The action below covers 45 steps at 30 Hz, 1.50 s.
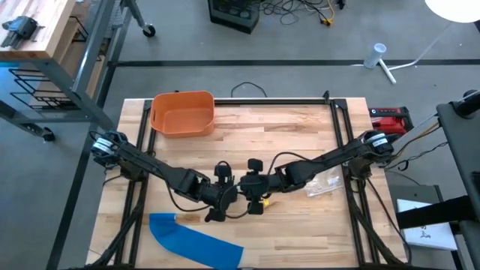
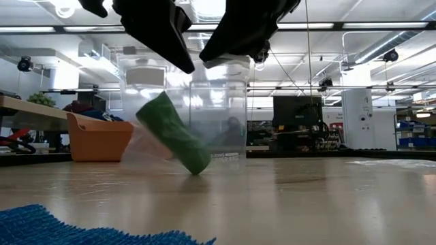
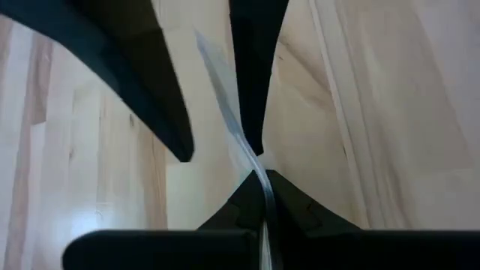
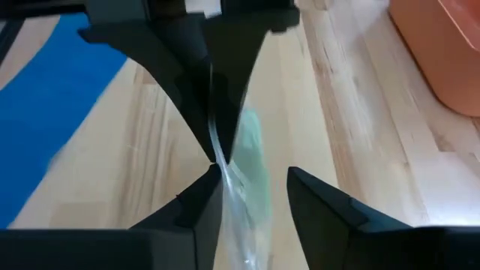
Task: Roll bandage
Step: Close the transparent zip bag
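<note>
A green bandage roll (image 2: 174, 133) sits inside a clear plastic wrapper (image 4: 241, 196) and hangs tilted under both grippers at the table's middle. My left gripper (image 3: 260, 180) is shut on the wrapper's film. My right gripper (image 4: 255, 187) faces it from the table's right side. It is open, one finger on either side of the wrapped roll (image 4: 251, 150). In the high view the two grippers meet at mid-table, left (image 1: 223, 196) and right (image 1: 253, 189). My left gripper pinches a thin flat part of the clear wrapper (image 3: 251, 161) between its two fingertips, slanting down from the table's left side. The roll hangs tilted below, its lower end (image 2: 197, 165) at the table top; whether it rests there I cannot tell. My right gripper has one fingertip (image 4: 210, 184) right beside the film; whether it touches I cannot tell.
An orange bin (image 1: 182, 112) stands at the far left of the table. A blue cloth (image 1: 191, 240) lies at the near edge, left of centre. A crumpled clear wrapper (image 1: 326, 184) lies under the right arm. Bare wood lies between the bin and the grippers.
</note>
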{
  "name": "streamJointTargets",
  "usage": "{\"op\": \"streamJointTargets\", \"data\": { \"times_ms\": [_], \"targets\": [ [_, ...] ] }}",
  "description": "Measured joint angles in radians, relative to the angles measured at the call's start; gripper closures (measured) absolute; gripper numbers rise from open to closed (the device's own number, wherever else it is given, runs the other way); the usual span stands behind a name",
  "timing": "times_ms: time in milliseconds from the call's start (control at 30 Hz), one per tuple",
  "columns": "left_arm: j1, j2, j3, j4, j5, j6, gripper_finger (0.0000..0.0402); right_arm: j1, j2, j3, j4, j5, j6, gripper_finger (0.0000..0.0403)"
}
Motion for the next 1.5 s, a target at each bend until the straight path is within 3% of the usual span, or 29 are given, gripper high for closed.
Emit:
{"op": "streamJointTargets", "data": {
  "times_ms": [433,633,1033,1333,1500],
  "targets": [
    [-0.001,-0.003,0.0,0.02,-0.012,0.009,0.0401,0.004,-0.004,0.0,-0.006,-0.014,-0.046,0.0397],
    [-0.004,-0.044,0.003,-0.078,-0.065,0.008,0.0374,0.02,-0.044,0.0,-0.063,-0.003,-0.045,0.0396],
    [-0.005,-0.132,-0.016,-0.082,-0.054,-0.03,0.0292,0.054,-0.126,0.0,-0.237,-0.006,0.032,0.0401],
    [-0.006,-0.132,-0.064,-0.083,-0.053,-0.044,0.0279,0.061,-0.14,0.0,-0.276,-0.006,0.032,0.0402],
    [-0.006,-0.132,-0.064,-0.039,-0.053,-0.042,0.0294,0.061,-0.14,0.0,-0.276,-0.006,0.032,0.0402]
  ]
}}
